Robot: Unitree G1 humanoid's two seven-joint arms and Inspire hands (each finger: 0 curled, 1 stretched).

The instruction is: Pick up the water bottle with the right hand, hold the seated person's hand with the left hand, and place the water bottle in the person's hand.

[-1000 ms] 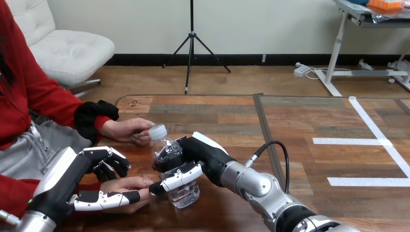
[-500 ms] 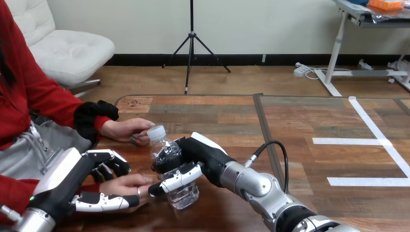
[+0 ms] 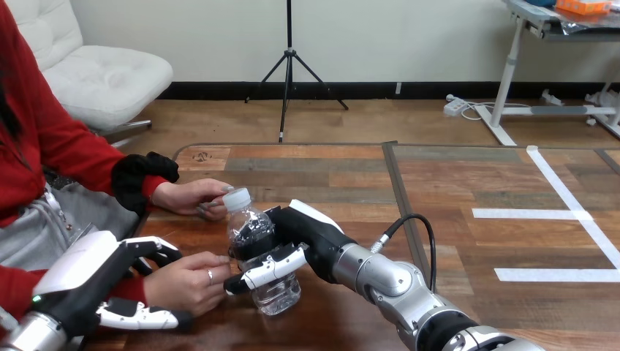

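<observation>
While gripped by the right hand (image 3: 311,228), the water bottle (image 3: 257,241) was tilted, its white cap (image 3: 236,199) leaning toward the person. Its base was down at the wooden table (image 3: 439,175); contact with the wood could not be resolved.

Right hand: fingers wrapped round the bottle's far side, thumb across its near side, palm to the bottle's right.

Person's nearer hand (image 3: 186,281): just left of the bottle, back up, fingertips at the bottle's lower left. Whether they touched it could not be told.

Left hand (image 3: 77,274): further left of the bottle, open around the person's nearer hand, with fingers curled over its wrist end and thumb stretched beneath it.

Person's farther hand (image 3: 191,197): behind and left of the bottle, lying on the table, fingertips just beside the cap.

Right forearm (image 3: 380,274): silver, ran off to the bottle's lower right.
</observation>
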